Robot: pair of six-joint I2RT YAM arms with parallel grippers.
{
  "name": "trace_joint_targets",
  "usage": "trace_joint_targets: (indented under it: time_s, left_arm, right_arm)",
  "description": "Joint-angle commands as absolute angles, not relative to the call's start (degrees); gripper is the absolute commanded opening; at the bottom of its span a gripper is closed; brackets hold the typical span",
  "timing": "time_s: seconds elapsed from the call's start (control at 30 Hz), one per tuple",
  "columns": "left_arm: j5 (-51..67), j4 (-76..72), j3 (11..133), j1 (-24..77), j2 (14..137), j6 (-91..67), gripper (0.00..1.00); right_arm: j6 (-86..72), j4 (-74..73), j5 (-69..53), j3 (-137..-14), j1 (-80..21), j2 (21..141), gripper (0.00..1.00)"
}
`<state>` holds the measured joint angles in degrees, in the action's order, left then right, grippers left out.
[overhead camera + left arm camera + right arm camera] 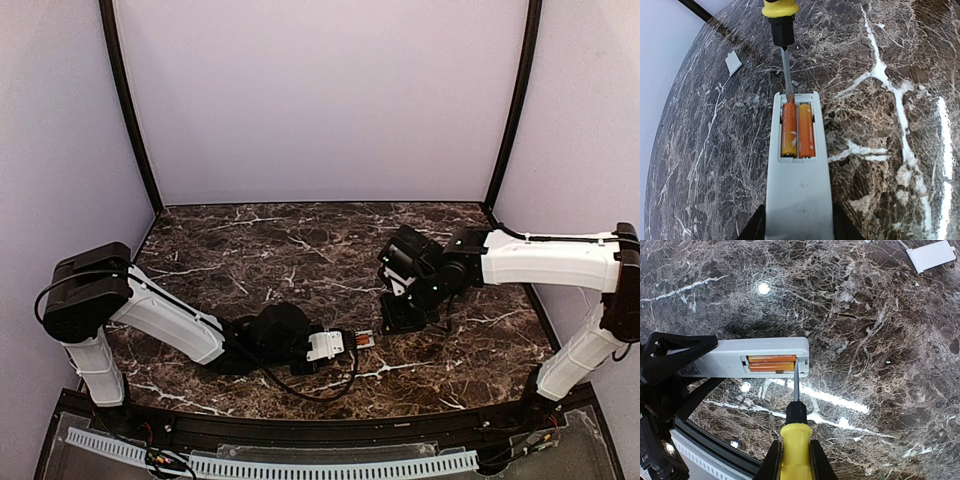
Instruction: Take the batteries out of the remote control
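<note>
The white remote control (799, 195) lies back-up over the marble table, its open battery bay facing up. Two orange batteries (790, 130) (807, 131) sit side by side in the bay. My left gripper (799, 227) is shut on the remote's near end, one finger on each long side. My right gripper (796, 456) is shut on the yellow handle of a screwdriver (796, 440). The screwdriver's blade tip rests at the far end of the bay, against the end of one battery (772, 359). In the top view the two grippers (345, 345) (400, 315) meet near the table's front centre.
The small grey-white battery cover (931, 256) lies loose on the marble, apart from the remote; it also shows in the left wrist view as a cover (733, 63) near the table's edge. A black frame rail (715, 445) runs along the table's front edge.
</note>
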<state>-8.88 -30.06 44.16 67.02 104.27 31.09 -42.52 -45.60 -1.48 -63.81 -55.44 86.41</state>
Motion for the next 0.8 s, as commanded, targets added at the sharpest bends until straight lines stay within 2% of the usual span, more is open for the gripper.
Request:
trace_joint_targets:
  time_s: [0.0, 0.5, 0.77]
  left_arm:
    - [-7.91, -28.51, 45.11, 67.50, 104.73, 30.86, 0.00]
    - [-5.14, -30.31, 44.12, 67.53, 104.25, 31.65, 0.00]
    - [-4.39, -30.86, 43.70, 67.52, 104.13, 32.24, 0.00]
  right_arm:
    - [-42.64, -43.65, -1.05, -64.50, -56.02, 87.95, 0.00]
    - [-39.58, -31.65, -6.95, -59.15, -56.15, 86.14, 0.00]
    - [-38.30, -30.17, -5.17, -57.45, -56.09, 84.88, 0.00]
